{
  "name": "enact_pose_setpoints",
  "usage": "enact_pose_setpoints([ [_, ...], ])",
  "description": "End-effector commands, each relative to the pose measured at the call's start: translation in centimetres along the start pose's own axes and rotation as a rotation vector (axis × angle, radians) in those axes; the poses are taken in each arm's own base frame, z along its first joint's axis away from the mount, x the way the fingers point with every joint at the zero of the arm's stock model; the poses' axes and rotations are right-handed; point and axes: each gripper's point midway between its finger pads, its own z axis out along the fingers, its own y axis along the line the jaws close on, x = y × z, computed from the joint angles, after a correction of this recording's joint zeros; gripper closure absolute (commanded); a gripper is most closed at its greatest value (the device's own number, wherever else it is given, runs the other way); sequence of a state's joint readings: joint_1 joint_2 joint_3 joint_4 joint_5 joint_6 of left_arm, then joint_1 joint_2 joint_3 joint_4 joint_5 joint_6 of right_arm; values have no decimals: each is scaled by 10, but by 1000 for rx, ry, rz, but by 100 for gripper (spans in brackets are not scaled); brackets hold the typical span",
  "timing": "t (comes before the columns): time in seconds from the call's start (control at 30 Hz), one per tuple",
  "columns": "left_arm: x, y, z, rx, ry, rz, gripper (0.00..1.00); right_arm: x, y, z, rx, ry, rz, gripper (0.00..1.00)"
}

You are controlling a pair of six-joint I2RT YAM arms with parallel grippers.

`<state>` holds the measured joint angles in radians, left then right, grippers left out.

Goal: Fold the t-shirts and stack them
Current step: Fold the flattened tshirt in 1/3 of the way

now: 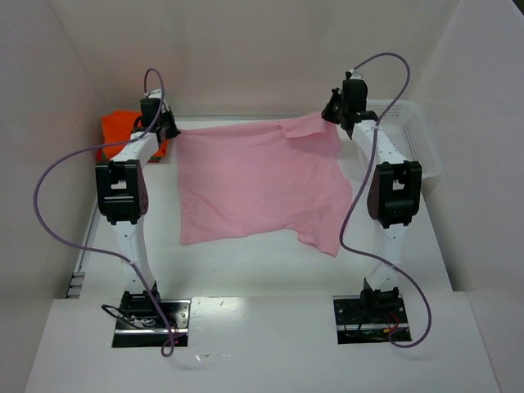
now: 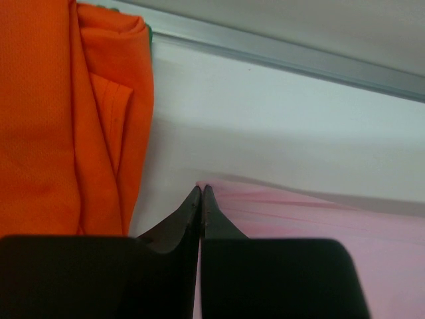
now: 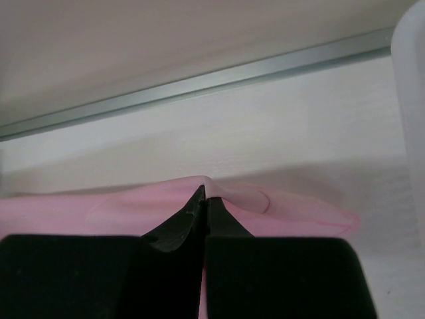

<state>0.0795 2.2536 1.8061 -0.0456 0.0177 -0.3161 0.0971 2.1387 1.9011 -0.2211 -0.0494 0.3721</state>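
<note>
Bright, diffuse, even light; glare strip along the near edge of the table (image 1: 246, 304); faint soft shadows under the pink t-shirt (image 1: 254, 184); wrist views slightly soft, foregrounds underexposed black.

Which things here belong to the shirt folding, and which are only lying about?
Part of the job:
- pink t-shirt, held at its far corners by the left fingers and right fingers, both shut on it
- orange t-shirt, folded at the far left

Lying about:
- white basket, far right, beside the right arm

White basket (image 1: 427, 147) on table (image 1: 246, 274)
</note>
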Motion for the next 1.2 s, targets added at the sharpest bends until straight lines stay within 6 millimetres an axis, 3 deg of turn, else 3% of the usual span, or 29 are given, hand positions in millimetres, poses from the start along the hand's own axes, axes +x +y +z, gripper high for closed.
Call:
enact_pose_setpoints([
  [0.0, -54, -13, -24, 44, -95, 50, 100, -21, -9, -27, -14, -54, 46, 100],
  [0.17, -63, -18, -20, 66, -98, 61, 100, -10, -23, -36, 3, -40, 81, 100],
  [0.33, -63, -19, -22, 72, -83, 70, 100, 3, -21, -46, -16, -3, 92, 100],
  [0.4, -57, -18, -26, 69, -69, 68, 100, 1, -20, -50, -19, -9, 92, 100],
  [0.47, -38, -13, -37, 53, -34, 55, 100, 3, -23, -60, -15, 7, 98, 100],
  [0.6, -28, -12, -51, 52, -30, 45, 100, 17, -23, -66, -24, 45, 112, 100],
  [0.67, -12, -12, -52, 44, 0, 47, 100, 35, -25, -74, -28, 83, 117, 100],
  [0.73, -12, -13, -59, 44, 0, 37, 100, 42, -27, -78, -23, 92, 128, 100],
  [0.8, 5, -9, -60, 37, 34, 34, 100, 68, -37, -80, 1, 144, 145, 100],
  [0.9, 17, -6, -64, 31, 58, 23, 100, 92, -45, -88, 19, 179, 160, 100],
  [1.17, 39, -9, -71, 38, 97, 7, 100, 118, -69, -95, 107, 214, 178, 100],
])
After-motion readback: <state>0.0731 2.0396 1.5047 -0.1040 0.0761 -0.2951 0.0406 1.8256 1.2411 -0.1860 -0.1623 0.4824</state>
